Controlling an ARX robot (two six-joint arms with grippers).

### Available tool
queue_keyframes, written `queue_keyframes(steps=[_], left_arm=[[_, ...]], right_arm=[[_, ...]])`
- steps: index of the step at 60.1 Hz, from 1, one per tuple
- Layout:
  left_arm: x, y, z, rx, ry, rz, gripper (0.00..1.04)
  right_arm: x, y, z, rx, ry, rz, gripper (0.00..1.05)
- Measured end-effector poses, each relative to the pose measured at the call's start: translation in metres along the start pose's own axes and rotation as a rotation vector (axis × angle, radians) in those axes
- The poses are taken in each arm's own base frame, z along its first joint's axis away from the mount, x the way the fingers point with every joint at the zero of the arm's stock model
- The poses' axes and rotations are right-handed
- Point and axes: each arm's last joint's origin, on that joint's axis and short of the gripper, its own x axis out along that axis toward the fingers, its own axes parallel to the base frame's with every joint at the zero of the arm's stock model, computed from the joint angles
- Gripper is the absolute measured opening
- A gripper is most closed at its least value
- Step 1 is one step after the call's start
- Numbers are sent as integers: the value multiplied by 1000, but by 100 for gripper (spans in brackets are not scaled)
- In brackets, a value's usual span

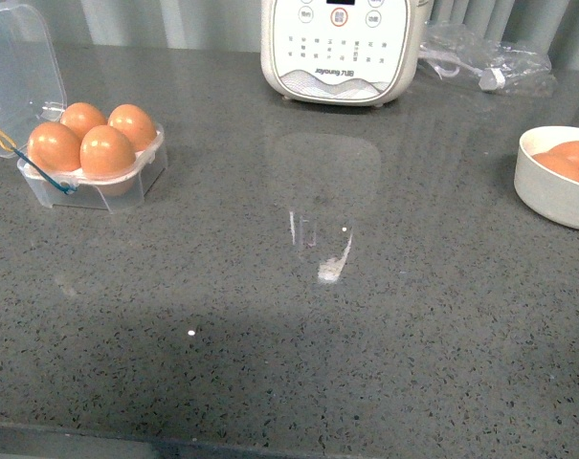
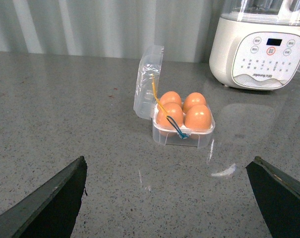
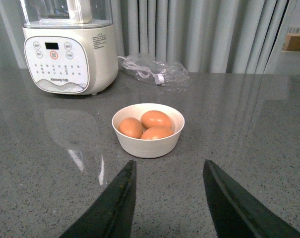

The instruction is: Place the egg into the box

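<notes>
The clear plastic box point(image 1: 40, 186) stands at the left of the counter with its lid up, and all its cups hold brown eggs point(image 1: 107, 151). It also shows in the left wrist view point(image 2: 183, 139), with eggs point(image 2: 198, 116) and a yellow-and-blue cord point(image 2: 170, 119). My left gripper point(image 2: 167, 166) is open and empty, well short of the box. Three more eggs point(image 3: 155, 119) lie in a white bowl point(image 3: 149, 145). My right gripper point(image 3: 168, 167) is open and empty, just short of the bowl. Neither gripper shows in the front view.
A white Joyoung blender point(image 1: 342, 48) stands at the back middle. A clear plastic bag with a cable point(image 1: 485, 57) lies at the back right. The bowl point(image 1: 547, 186) is at the right edge of the grey speckled counter point(image 1: 318, 335).
</notes>
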Motion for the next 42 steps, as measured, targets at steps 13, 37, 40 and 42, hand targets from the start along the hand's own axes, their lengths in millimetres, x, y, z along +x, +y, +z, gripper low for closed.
queue_keyframes(steps=[13, 37, 40, 42], left_arm=[[0, 0, 0, 0, 0, 0, 98], [0, 0, 0, 0, 0, 0, 98], [0, 0, 0, 0, 0, 0, 98], [0, 0, 0, 0, 0, 0, 98]], right_arm=[[0, 0, 0, 0, 0, 0, 82], [0, 0, 0, 3, 0, 0, 97], [0, 0, 0, 3, 0, 0, 97], [0, 0, 0, 3, 0, 0, 97]])
